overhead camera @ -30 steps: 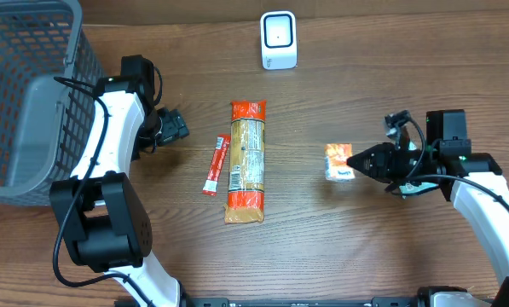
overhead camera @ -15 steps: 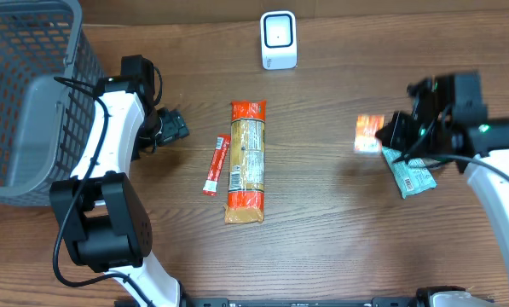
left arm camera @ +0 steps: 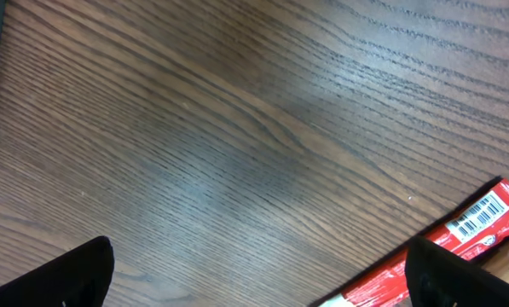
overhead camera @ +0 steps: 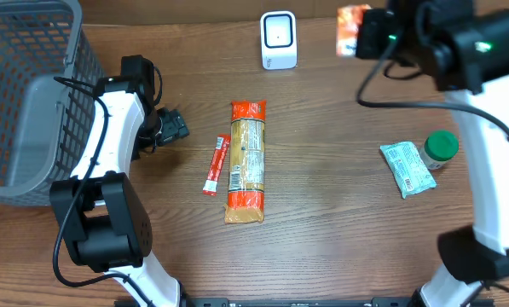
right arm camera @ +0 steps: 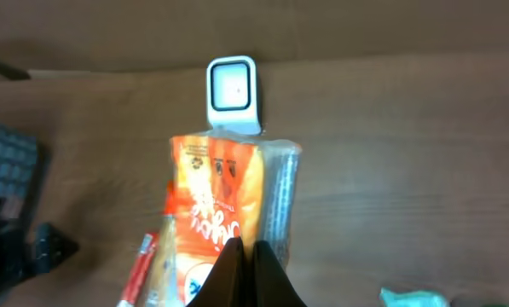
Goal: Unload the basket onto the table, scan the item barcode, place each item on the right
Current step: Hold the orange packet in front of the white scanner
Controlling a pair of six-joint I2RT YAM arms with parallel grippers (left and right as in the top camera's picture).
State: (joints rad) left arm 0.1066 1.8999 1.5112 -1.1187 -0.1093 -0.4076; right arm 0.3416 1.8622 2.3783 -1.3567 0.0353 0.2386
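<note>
A brown wood-grain worktop [overhead camera: 322, 239] fills the overhead view. The white scanner [overhead camera: 279, 40] stands at its far edge. Just right of the scanner, the right pincer [overhead camera: 370, 32] is pressed together on an orange packet [overhead camera: 351, 19], held above the wood. Left of the scanner and nearer, the left pincer [overhead camera: 172, 126] is spread, beside a basket [overhead camera: 32, 94]. Nearer than the scanner lie a long pack [overhead camera: 246, 160] and a red stick [overhead camera: 216, 165].

Left wrist: spread fingers [left arm camera: 66, 273] frame bare wood, with the red stick's barcoded end at the right.

Right wrist: the packet, pinched at its near edge, overlaps the scanner's base.
</note>
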